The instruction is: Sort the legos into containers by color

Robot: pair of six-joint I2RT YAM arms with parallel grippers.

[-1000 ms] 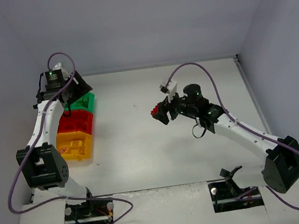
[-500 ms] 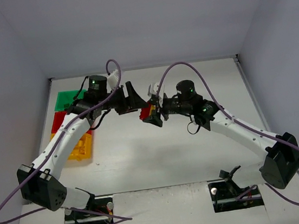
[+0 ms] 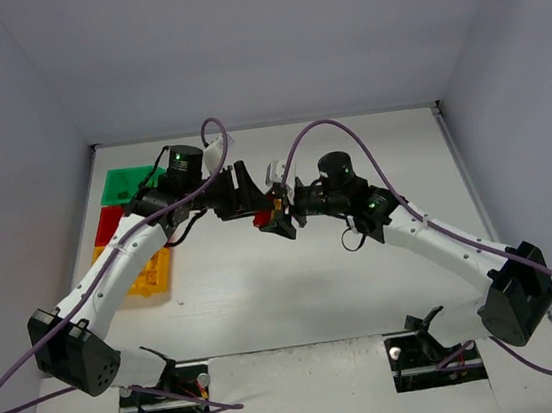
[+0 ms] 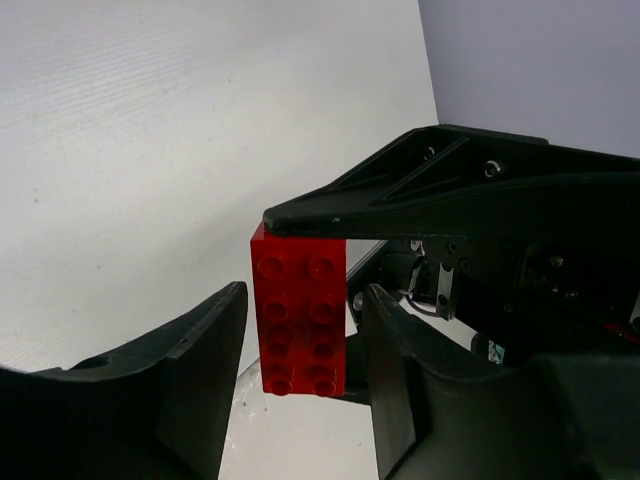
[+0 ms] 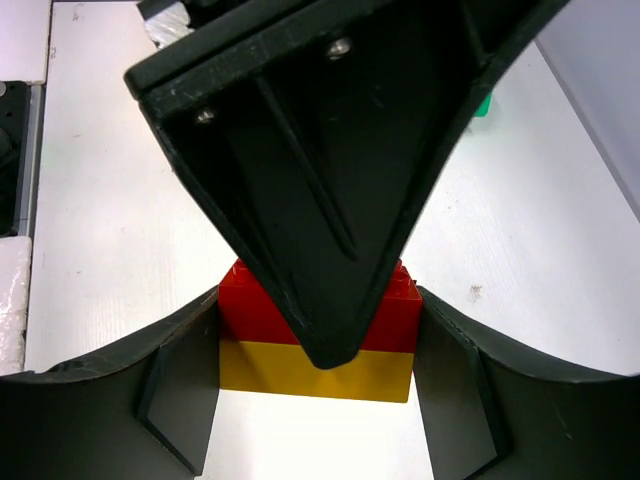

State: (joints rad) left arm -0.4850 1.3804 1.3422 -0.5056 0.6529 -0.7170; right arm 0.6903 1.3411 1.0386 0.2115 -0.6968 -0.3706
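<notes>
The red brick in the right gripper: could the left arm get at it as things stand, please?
Probably yes: the red brick sits between the fingers of the open left gripper, with small gaps; the right gripper clamps other faces.

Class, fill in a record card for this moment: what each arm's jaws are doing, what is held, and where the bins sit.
right gripper: jaws shut on the stack
stack: red brick on top of yellow brick, held above the table
left gripper: jaws on either side of the red brick; whether they clamp it is unclear
bins: green bin, red bin, yellow bin, in a row on the table's left side, apart from both grippers
</notes>
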